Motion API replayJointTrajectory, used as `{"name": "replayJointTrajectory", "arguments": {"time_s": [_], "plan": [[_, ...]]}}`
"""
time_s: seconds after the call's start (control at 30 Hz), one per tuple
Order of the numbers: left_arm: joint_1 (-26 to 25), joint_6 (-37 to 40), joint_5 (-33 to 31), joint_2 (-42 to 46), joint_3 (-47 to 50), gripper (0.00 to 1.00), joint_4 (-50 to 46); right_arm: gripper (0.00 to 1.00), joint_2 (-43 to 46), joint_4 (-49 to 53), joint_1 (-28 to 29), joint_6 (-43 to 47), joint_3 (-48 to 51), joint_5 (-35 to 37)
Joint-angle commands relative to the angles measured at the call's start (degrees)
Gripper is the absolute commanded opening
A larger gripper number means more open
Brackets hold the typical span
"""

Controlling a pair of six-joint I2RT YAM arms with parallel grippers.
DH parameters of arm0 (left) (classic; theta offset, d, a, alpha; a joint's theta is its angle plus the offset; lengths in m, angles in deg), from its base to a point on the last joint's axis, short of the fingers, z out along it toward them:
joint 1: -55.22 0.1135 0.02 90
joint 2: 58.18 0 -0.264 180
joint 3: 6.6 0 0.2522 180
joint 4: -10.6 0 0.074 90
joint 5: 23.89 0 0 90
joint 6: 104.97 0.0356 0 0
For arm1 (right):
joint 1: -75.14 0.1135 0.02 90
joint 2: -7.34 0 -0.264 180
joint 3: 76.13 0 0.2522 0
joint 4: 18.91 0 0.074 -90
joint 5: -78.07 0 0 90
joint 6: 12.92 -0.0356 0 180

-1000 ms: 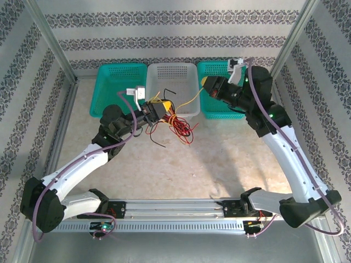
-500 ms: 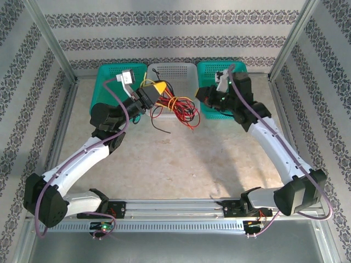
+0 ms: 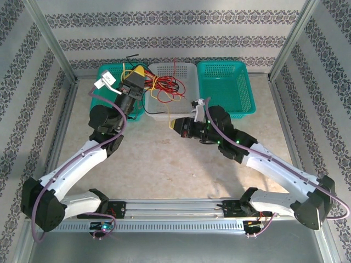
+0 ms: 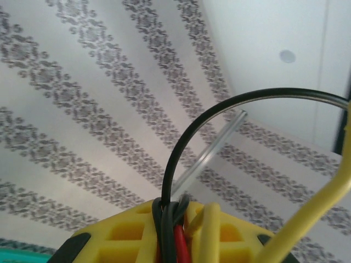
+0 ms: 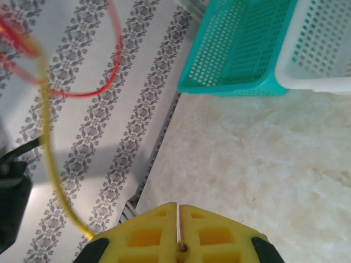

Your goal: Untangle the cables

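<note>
The left pincer [image 3: 136, 75] is clamped narrow on the cables [image 3: 164, 87], with black, red and yellow strands squeezed together between its yellow pads. It holds them up over the far-left corner of the white basket [image 3: 193, 90]. Held aloft like that, the bundle hangs in loose loops above the basket rather than lying in a heap, which gives any one strand room to slide out. The right pincer [image 3: 176, 125] is held well up over the counter [image 3: 164, 170], just in front of the basket, its pads pressed together. A yellow cable [image 5: 46, 148] runs from the knot down to the pad's edge, and by my reading the pincer is gripping that cable's end (the exact bite is hidden behind the pad). The arms seem to stand apart on purpose: one anchors the tangle while the other draws a single strand away from it. A teal basket [image 3: 225, 87] sits just right of the white one, likely there for sorted strands. The red loops look wound through the knot, so a hard pull on the yellow cable could tighten it rather than free it
</note>
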Motion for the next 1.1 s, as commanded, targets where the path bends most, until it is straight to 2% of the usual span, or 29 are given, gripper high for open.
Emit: {"name": "replayJointTrajectory", "arguments": {"time_s": [0.0, 0.13, 0.27, 0.4, 0.53, 0.63, 0.77, 0.87, 0.97, 1.07], "plan": [[2.4, 3.1, -5.3, -1.0, 1.2, 0.00, 5.1, 0.00, 3.5, 1.6, 3.6, 4.0, 0.2, 4.9], [6.7, -0.7, -3.3, -3.1, 3.6, 0.00, 6.2, 0.00, 5.7, 5.5, 5.9, 8.1, -4.2, 5.6], [10.5, -4.7, 5.7, -5.2, 5.6, 0.00, 7.2, 0.00, 6.0, 11.8, 6.1, 12.1, -11.1, 6.8], [11.3, -6.4, 12.3, -6.2, 8.5, 0.00, 7.6, 0.00, 5.2, 17.8, 5.8, 17.4, -19.9, 10.3], [11.0, -4.3, 20.1, -4.5, 8.4, 0.00, 0.7, 0.00, 2.7, 22.4, 3.8, 20.9, -29.9, 11.3], [10.8, -5.1, 25.8, -3.1, 9.2, 0.00, -1.1, 0.00, -1.0, 27.1, -0.7, 21.3, -38.5, 9.2], [10.1, -5.7, 36.9, -2.1, 8.0, 0.00, -4.1, 0.00, -6.4, 30.4, -7.6, 20.6, -46.7, 4.7], [9.8, -10.4, 44.3, -2.2, 7.4, 0.00, -2.0, 0.00, -10.3, 31.3, -12.4, 20.6, -51.0, 2.4], [9.7, -14.0, 48.9, -2.1, 6.0, 0.00, -0.8, 0.00, -13.5, 30.2, -19.2, 17.9, -53.0, -2.4], [9.6, -13.9, 50.7, -0.4, 4.7, 0.00, -2.3, 0.00, -16.5, 29.7, -24.1, 16.4, -54.1, -5.5]]}}
